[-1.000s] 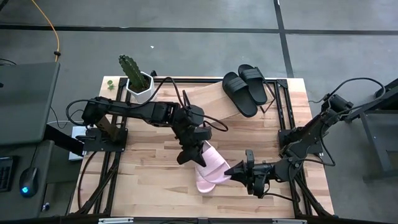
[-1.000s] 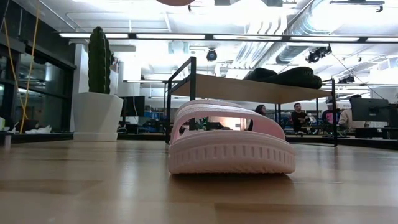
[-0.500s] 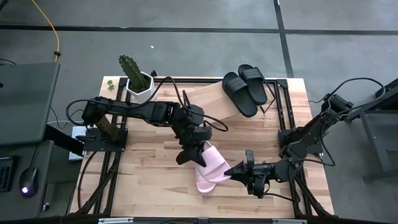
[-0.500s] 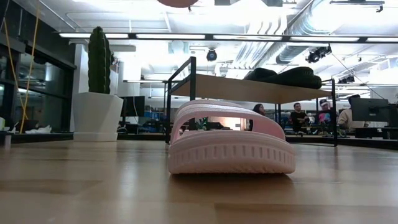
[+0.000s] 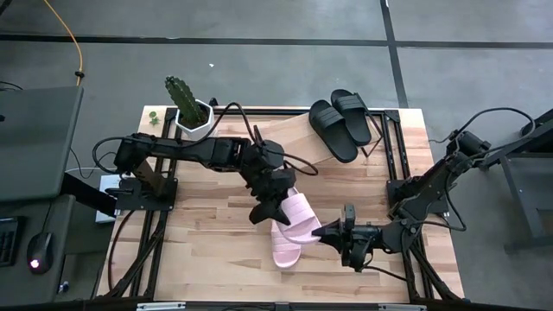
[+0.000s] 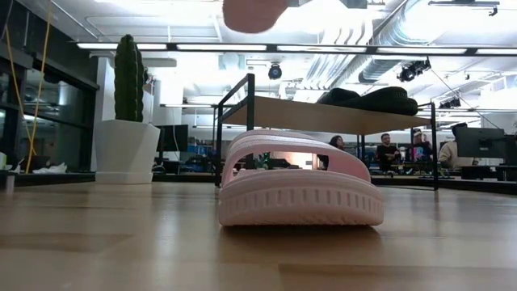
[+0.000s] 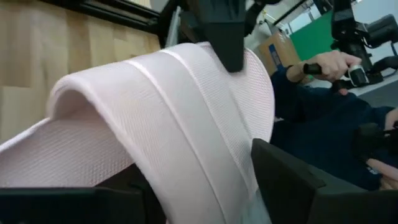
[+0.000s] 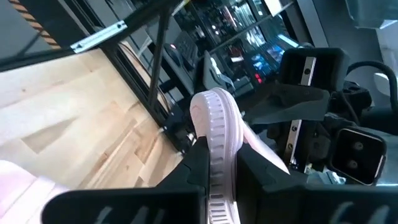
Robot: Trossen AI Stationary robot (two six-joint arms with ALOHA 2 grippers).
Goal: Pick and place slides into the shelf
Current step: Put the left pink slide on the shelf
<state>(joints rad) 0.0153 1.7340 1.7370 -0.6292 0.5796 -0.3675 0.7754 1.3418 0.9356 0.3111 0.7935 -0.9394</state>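
We note pale pink ribbed-sole slide sandal [image 5: 298, 215] | left gripper [image 5: 270, 210] opens around its strap | right gripper [image 5: 331, 231] pinches its edge.

A pink slide [image 6: 300, 187] is lying flat on my worktop [image 6: 121, 242], close to the camera, its ribbed sole edge facing me and its wide strap arching over it. Above it, at the top edge, a pink rounded shape [image 6: 254, 14] is hanging in the air; I cannot tell what is holding it. Behind the slide, the shelf [image 6: 323, 115] is standing on thin black end frames, and two black slides [image 6: 370, 99] are resting on its plank toward the right end. To the left, a tall cactus [image 6: 127, 78] is standing upright in a white pot [image 6: 126, 151]. People [image 6: 388, 149] are sitting in the room beyond.
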